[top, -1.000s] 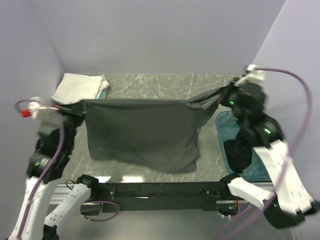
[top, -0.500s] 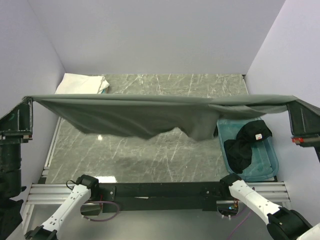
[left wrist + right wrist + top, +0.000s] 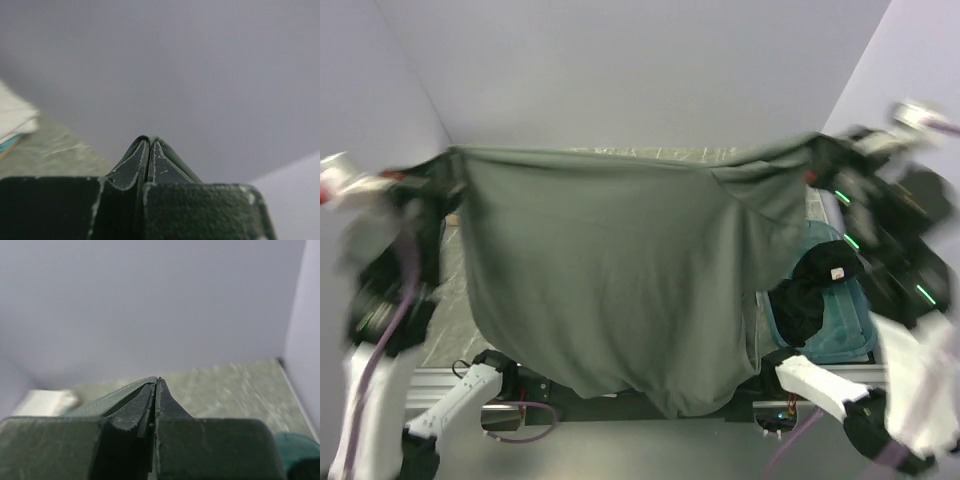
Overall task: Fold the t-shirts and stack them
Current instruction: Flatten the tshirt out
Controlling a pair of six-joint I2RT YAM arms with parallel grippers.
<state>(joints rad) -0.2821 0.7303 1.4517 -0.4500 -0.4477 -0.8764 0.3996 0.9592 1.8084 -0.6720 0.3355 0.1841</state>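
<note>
The dark charcoal-grey t-shirt [image 3: 610, 270] hangs as a wide sheet in the air, stretched between both grippers and blurred by motion. My left gripper [image 3: 452, 168] is shut on its upper left corner, and my right gripper [image 3: 817, 155] is shut on its upper right corner. In the left wrist view the shut gripper [image 3: 149, 142] pinches a fabric edge [image 3: 177, 159]. In the right wrist view the shut gripper [image 3: 156, 382] pinches a hem [image 3: 107, 399]. A black t-shirt [image 3: 807, 292] lies bunched in the teal bin [image 3: 845, 338]. A folded white t-shirt [image 3: 12, 117] lies at the far left.
The hanging shirt hides most of the marble tabletop [image 3: 235, 385] from above. The bin stands at the table's right edge beside the right arm. Lavender walls close in the back and both sides. The arm bases and a metal rail [image 3: 535, 385] run along the near edge.
Both grippers have swung the shirt from a flat horizontal stretch to an upright hanging sheet. The arms moved toward the back, and the cloth now drops down over the near edge.
</note>
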